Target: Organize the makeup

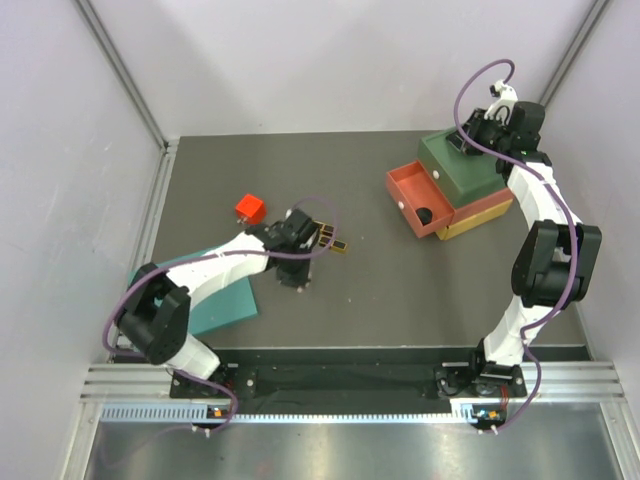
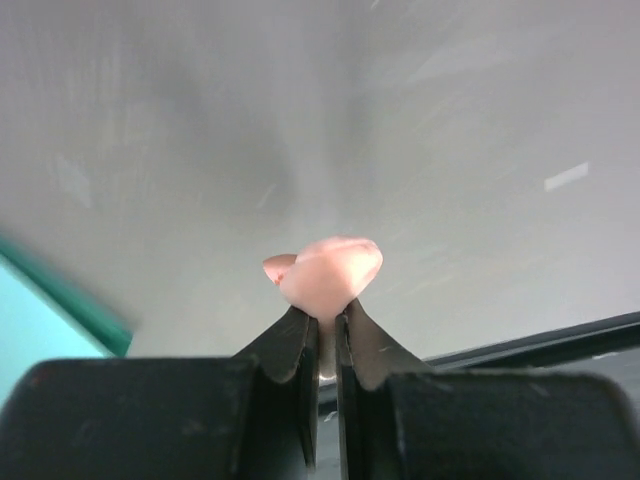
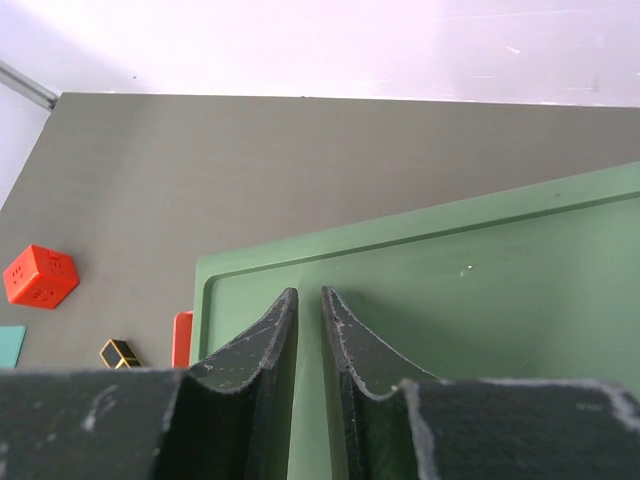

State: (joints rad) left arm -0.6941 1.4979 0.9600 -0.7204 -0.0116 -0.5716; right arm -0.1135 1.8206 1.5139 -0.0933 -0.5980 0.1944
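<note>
Your left tool (image 2: 327, 318) pinches a small pink piece (image 2: 332, 272) at its tips; lift slowly, the hold looks shallow. Your right tool (image 3: 308, 300), narrowly parted, holds nothing.

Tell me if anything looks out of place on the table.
The red drawer stands pulled out of the stacked box, one black round compact inside. A red cube sits apart; it doesn't look like a cosmetic.

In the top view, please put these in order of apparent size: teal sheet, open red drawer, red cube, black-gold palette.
1. teal sheet, although partly covered
2. red drawer
3. red cube
4. black-gold palette, only slightly smaller than the cube
</note>
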